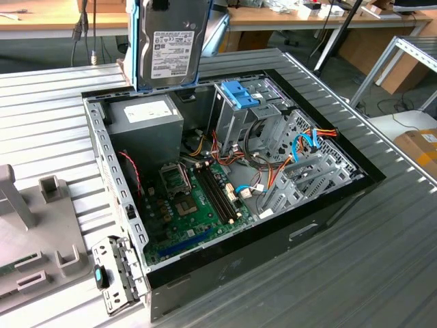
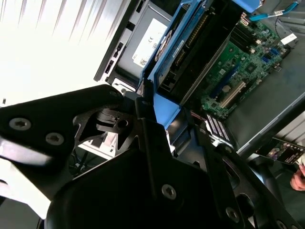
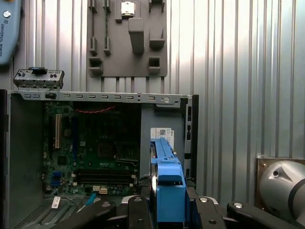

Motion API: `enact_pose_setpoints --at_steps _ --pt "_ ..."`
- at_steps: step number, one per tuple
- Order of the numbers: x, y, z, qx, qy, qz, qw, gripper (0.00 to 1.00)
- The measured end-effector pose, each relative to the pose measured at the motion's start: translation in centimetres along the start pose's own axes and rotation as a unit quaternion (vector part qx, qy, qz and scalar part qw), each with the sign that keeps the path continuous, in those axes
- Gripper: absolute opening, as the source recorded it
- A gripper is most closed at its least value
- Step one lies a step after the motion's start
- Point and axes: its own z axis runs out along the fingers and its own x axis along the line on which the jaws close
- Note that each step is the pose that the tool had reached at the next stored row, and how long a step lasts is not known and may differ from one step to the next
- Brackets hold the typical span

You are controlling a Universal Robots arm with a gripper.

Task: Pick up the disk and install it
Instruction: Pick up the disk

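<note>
Counter: ribbed grey metal [image 1: 48, 116], carrying an open computer case [image 1: 266, 249] that lies on its side.
Disk: the disk [image 1: 171, 44] hangs in the air on edge, its white label facing the exterior view, above the grey power-supply box [image 1: 147, 123] in the case's far corner.
Jaws: clamped on the disk's light-blue rails [image 3: 170, 191], as the first wrist view shows.
Cage: silver with a blue latch [image 1: 240, 92], just beside the power-supply box, toward the exterior view's right.
Motherboard: green [image 1: 191, 208], on the case floor.
</note>
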Motion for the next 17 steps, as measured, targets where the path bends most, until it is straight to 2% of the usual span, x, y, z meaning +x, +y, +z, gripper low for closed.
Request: enact_pose_setpoints --at_steps 5,7,13,17 --pt "1.12 0.01 -0.03 0.0000 0.0000 0.000 1.0000 0.37" --pt "2.24 0.02 -0.07 0.0000 0.0001 0.000 1.0000 0.37" --pt "3.87 0.03 -0.11 0.0000 0.0000 0.000 1.0000 0.37" --pt "4.19 0.04 -0.11 0.0000 0.0000 0.000 1.0000 0.37"
